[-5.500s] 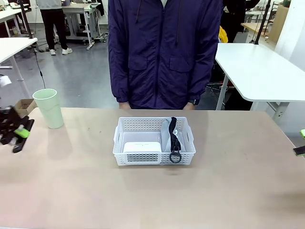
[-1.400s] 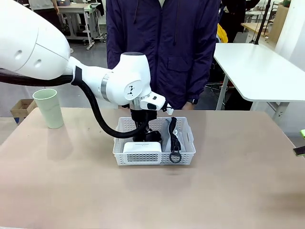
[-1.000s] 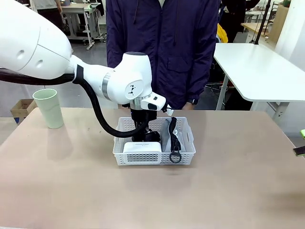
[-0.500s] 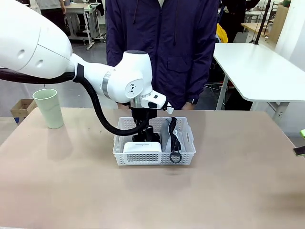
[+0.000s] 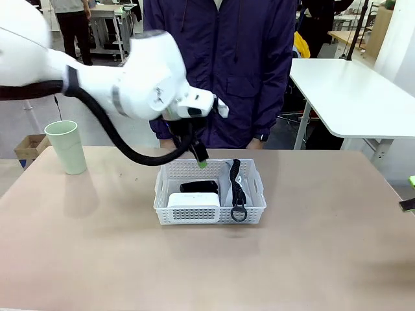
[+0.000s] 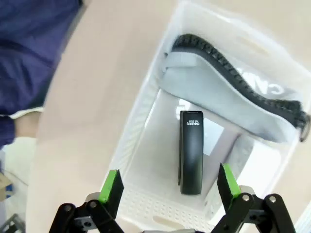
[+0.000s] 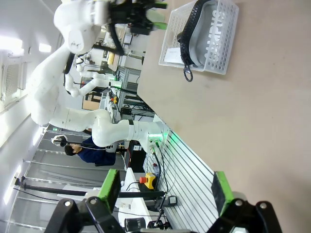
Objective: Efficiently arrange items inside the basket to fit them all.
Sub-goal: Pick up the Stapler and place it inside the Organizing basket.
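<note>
Shows the left hand (image 5: 201, 161) raised above the far rim of the white basket (image 5: 209, 215), fingers spread wide with nothing between them. Half a second earlier, had it sunk inside the basket at the spot where the black stapler (image 5: 199, 186) now lies. Leaves the stapler flat on the basket floor, behind the white rounded box (image 5: 193, 199) and just beside the grey pouch (image 5: 226, 180). Five and a half seconds back, showed only box and pouch in the basket, with the left hand out at the desk's left edge.

From the left wrist, looks down on the stapler between the two green pads (image 6: 112, 186), with the pouch's black strap (image 6: 228, 63) curving along the pouch's top edge.

Finds box, pouch and basket where they stood in the earlier frames: box against the near wall, pouch upright along the right side, its ring (image 5: 238, 213) hanging over the near rim. Keeps the pale green cup (image 5: 66, 148) outside the basket, upright on the desk (image 5: 311, 259) well to the left, unmoved throughout.

Puts the right hand (image 7: 165, 189) off beyond the desk's right side, well apart from the basket, fingers spread and empty, as before. Has a person (image 5: 224, 65) in a dark blue jacket standing at the far side, directly behind the basket.
</note>
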{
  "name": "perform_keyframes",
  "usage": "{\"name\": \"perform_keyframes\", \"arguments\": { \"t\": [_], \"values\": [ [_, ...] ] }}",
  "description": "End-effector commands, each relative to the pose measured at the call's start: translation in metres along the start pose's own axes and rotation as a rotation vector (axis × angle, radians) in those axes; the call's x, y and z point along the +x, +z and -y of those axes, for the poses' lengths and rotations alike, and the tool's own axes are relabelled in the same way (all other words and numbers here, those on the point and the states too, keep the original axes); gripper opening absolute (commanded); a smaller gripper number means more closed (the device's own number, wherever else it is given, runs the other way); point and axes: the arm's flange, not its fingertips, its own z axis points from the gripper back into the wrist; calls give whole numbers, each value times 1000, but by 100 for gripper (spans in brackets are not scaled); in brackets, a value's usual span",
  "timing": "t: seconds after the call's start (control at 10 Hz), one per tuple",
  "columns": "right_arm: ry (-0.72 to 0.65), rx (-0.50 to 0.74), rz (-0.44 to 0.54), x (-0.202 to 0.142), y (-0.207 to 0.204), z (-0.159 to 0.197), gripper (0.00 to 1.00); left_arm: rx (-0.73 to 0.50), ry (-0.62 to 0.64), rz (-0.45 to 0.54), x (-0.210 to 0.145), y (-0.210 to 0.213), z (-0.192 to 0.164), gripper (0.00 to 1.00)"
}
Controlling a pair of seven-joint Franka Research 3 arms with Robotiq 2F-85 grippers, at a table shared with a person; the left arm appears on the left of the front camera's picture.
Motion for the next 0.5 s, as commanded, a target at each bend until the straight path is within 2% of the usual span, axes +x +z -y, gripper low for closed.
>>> {"name": "perform_keyframes", "arguments": {
  "t": [0.0, 0.2, 0.4],
  "values": [
    [16, -3, -9, -2, 2, 0, 100, -95, -6, 130, -67, 54, 4, 100],
    [16, -3, -9, -2, 2, 0, 100, -244, 161, 243, -139, 96, -29, 100],
    [16, -3, -9, -2, 2, 0, 100, -389, 423, 416, -229, 123, -62, 100]
  ]
}}
